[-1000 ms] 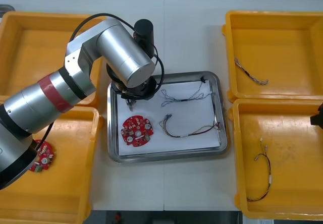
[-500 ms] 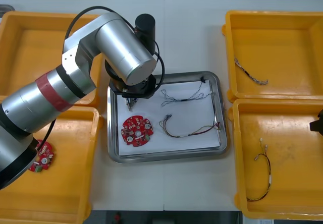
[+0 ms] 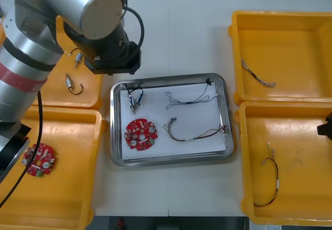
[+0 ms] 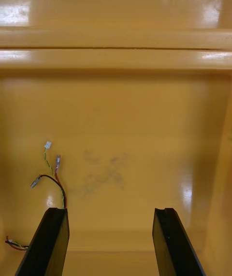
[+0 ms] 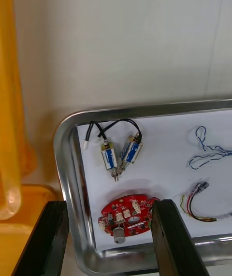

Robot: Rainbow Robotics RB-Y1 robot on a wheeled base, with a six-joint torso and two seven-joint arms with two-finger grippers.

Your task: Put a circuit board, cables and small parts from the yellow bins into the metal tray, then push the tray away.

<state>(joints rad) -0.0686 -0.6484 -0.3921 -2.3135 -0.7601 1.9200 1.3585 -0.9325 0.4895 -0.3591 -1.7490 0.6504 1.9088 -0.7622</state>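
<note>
The metal tray [image 3: 171, 160] lies mid-table, white inside. It holds a round red circuit board [image 3: 139, 134], two small metal parts [image 3: 136, 99] on a black lead, a blue and white cable [image 3: 189, 99] and a red and yellow cable [image 3: 194, 131]. My left arm's wrist [image 3: 111, 54] hangs high over the tray's far left corner. In the left wrist view my left gripper [image 5: 108, 203] is open and empty above the circuit board [image 5: 126, 217] and the small metal parts [image 5: 121, 152]. My right gripper [image 4: 110, 210] stands open over the near right bin [image 4: 145, 126], beside a red and yellow cable [image 4: 50, 174].
The far left bin [image 3: 31, 43] holds more small metal parts [image 3: 72, 82]. A second circuit board [image 3: 37, 159] lies in the near left bin. A blue and white cable [image 3: 258, 77] is in the far right bin, and another cable [image 3: 271, 175] in the near right bin.
My left arm has risen and drawn back to the left from the tray. The two small metal parts now lie uncovered in the tray's far left corner. The right arm has barely moved.
</note>
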